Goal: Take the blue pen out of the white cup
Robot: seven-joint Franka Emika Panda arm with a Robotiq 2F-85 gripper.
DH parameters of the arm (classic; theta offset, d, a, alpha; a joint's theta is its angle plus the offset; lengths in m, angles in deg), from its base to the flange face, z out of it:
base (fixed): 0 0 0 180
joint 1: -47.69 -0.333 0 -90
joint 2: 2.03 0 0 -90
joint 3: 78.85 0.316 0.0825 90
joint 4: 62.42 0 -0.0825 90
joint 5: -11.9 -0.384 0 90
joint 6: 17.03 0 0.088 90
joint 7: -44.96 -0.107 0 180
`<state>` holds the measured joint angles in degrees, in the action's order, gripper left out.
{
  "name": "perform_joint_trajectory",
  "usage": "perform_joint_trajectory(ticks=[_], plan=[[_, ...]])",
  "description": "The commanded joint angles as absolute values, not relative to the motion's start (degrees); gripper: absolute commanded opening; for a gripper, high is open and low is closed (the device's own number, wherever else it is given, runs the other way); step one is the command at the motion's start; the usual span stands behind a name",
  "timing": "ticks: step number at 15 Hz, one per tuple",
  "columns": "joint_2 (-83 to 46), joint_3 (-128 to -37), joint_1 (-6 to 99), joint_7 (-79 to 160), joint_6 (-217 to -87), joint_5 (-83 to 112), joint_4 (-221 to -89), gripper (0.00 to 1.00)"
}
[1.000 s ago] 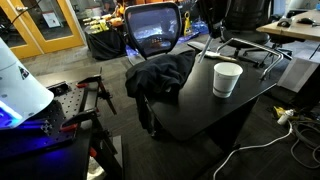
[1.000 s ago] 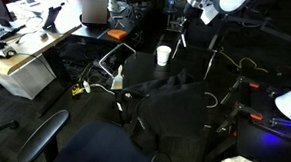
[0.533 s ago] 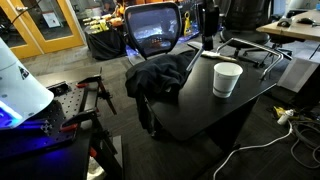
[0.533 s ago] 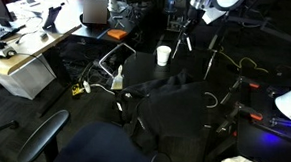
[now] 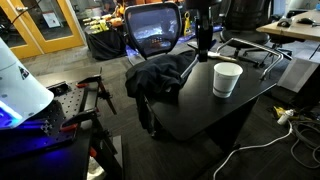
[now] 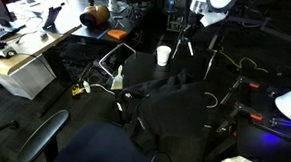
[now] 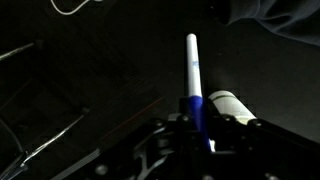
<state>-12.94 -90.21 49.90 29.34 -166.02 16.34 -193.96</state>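
Note:
The white cup (image 5: 227, 78) stands upright on the black table (image 5: 200, 105), and it also shows in the other exterior view (image 6: 163, 55). My gripper (image 5: 203, 32) hangs above the table beside the cup, a little apart from it. In the wrist view the gripper (image 7: 200, 122) is shut on the blue pen (image 7: 193, 70). The pen has a blue lower part and a white upper part and sticks out from the jaws. The cup (image 7: 232, 104) lies just beside the pen in that view. The pen is outside the cup.
A dark jacket (image 5: 160, 75) lies over the table's edge in front of a black office chair (image 5: 153, 28). A metal stand (image 5: 250, 48) sits behind the cup. A tripod (image 6: 222, 60) and cables (image 5: 285, 118) are nearby.
My gripper has moved sideways away from the cup and slightly down, with the pen held in it. The cup has not moved.

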Motion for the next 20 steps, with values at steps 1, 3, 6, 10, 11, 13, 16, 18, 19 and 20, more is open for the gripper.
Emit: perform_joint_trajectory(ticks=[1,3,6,10,11,13,16,18,19,20], plan=[[-17.5,-89.1,51.7,30.1,-163.0,13.9,-189.2,0.04],[-19.9,-89.1,52.1,30.4,-161.7,12.8,-187.1,0.04],[-23.7,-88.5,53.6,32.0,-156.8,9.9,-182.8,0.04],[-29.0,-87.6,56.0,35.4,-150.0,6.3,-176.2,0.04],[-30.2,-87.4,56.5,35.9,-148.2,5.6,-174.6,0.04],[-32.9,-86.9,57.8,37.5,-145.1,4.3,-171.5,0.04],[-36.6,-86.5,59.0,38.6,-142.0,3.2,-167.6,0.04],[-38.8,-86.0,59.6,39.3,-142.1,2.6,-165.7,0.04],[-39.9,-85.7,59.9,39.8,-143.1,2.3,-165.1,0.04],[-40.8,-85.4,60.0,40.3,-144.0,2.2,-164.6,0.04]])
